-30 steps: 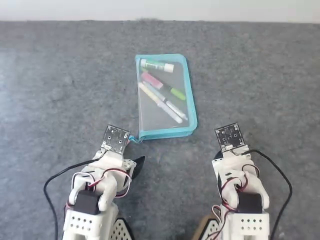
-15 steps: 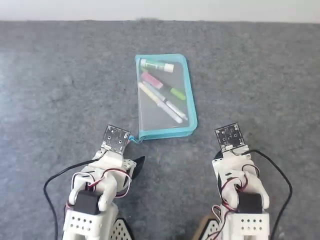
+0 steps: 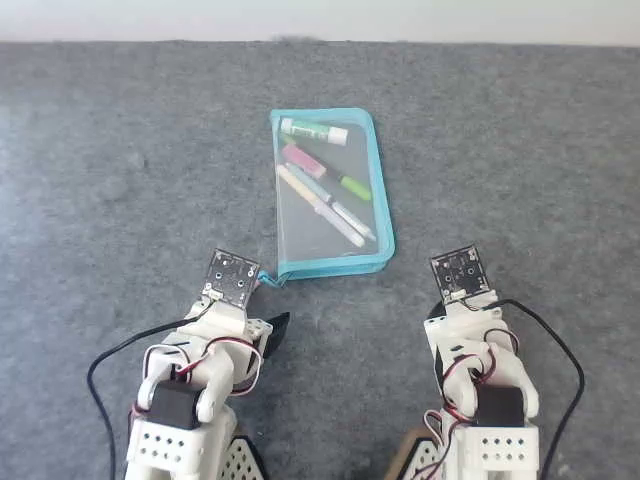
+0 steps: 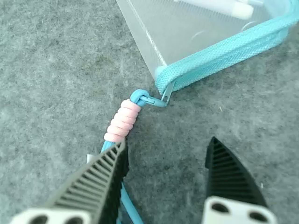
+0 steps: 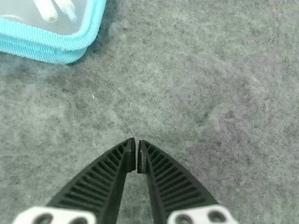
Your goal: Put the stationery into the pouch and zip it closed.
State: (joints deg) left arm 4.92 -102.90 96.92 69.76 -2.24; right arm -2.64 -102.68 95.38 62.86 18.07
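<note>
Nothing is shifting since the earlier frames: both arms and the pouch are sitting exactly where they were. The pouch is lying on the grey worktop, just far of the two arms and between them, with the stationery showing through its clear face.

We are seeing the zip slider parked at the pouch's near left corner, so we are judging the zip to be fully run and the step in hand to be letting go cleanly. The left jaws are standing wide, hovering just near of that corner. The pink-wrapped pull cord is trailing back from the slider and passing beside one finger. The right jaws are pressed together on nothing, over bare worktop near of the pouch's near right corner.

To do this well, we are thinking the left arm should be lifting straight up and away with its jaws kept wide, so the cord is not catching on a finger and dragging the slider back open. The right arm has no need to be touching the pouch.
</note>
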